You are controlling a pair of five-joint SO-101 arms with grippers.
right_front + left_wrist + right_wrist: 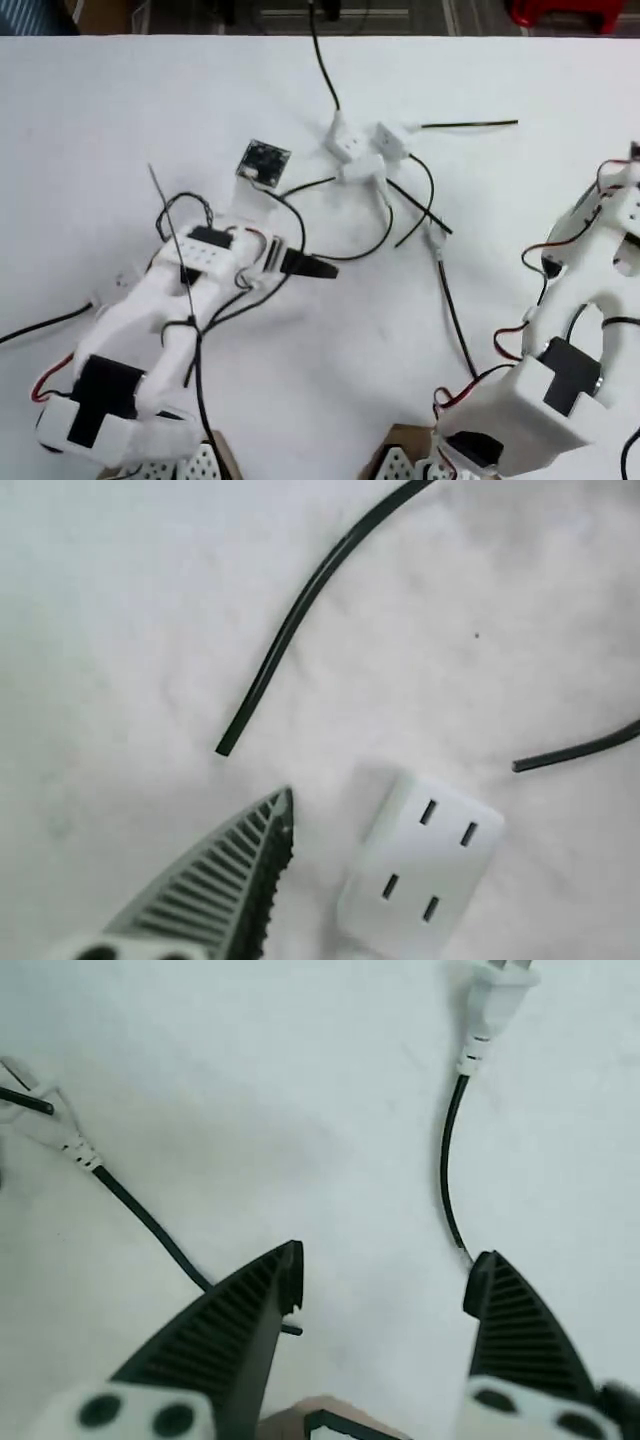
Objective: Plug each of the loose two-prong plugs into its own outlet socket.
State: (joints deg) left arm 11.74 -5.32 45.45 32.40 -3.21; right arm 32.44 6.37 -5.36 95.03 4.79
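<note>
A cluster of white outlet blocks (362, 150) lies at the table's middle back, with black cables fanning out from it. One white block with two sockets (420, 865) lies just right of my left gripper's ribbed finger (235, 885). My left gripper (305, 263) rests low on the table left of the cluster, open and holding nothing. A white two-prong plug (436, 236) on a black cable lies right of centre. My right gripper (390, 1257) hangs open over bare table. Beyond it lie that white plug (497, 995) and a second plug (40, 1120).
A small dark square board (265, 160) lies left of the outlets. Two cut black cable ends (222, 746) lie near the socket block. Another cable (45, 325) runs off the left edge. The right arm (570, 300) stands at the right side. Cardboard (400, 445) sits at the front edge.
</note>
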